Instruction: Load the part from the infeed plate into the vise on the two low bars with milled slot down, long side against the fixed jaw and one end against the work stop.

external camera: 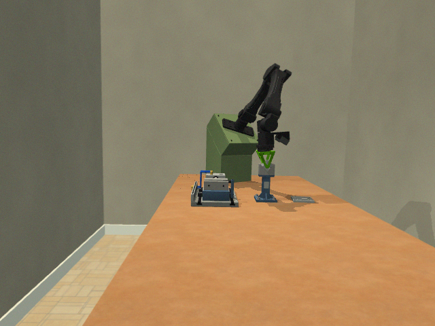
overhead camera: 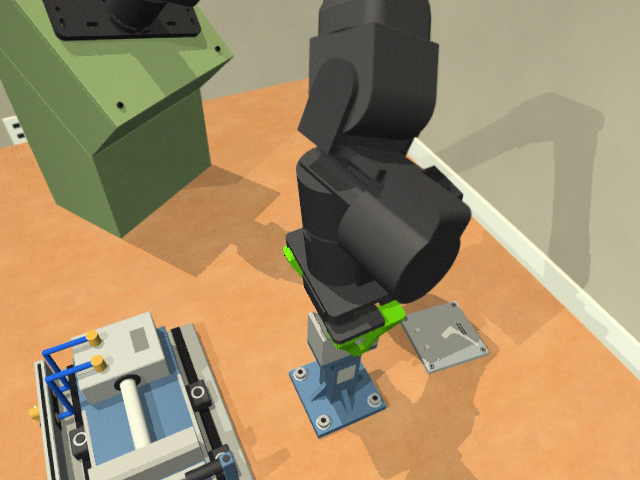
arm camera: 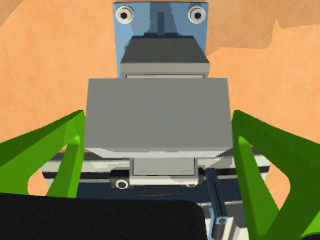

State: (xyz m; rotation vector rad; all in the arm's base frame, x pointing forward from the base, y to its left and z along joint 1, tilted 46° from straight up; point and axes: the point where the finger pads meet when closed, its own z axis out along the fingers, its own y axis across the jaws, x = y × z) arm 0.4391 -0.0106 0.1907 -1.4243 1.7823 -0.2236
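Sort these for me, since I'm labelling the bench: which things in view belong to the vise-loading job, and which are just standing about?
Job:
- part, resting in the V-block
- claw, open, fingers either side of the part
- vise
- infeed plate, now bare

Standing about:
- green pedestal under the arm's base
- wall socket

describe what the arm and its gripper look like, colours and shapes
The arm is matte black to dark charcoal, built from blocky links with rounded cylindrical joint housings. It mounts on a flat black plate with small holes. The gripper has a black body and two bright green fingers shaped like open triangular frames. No cables or markings show.
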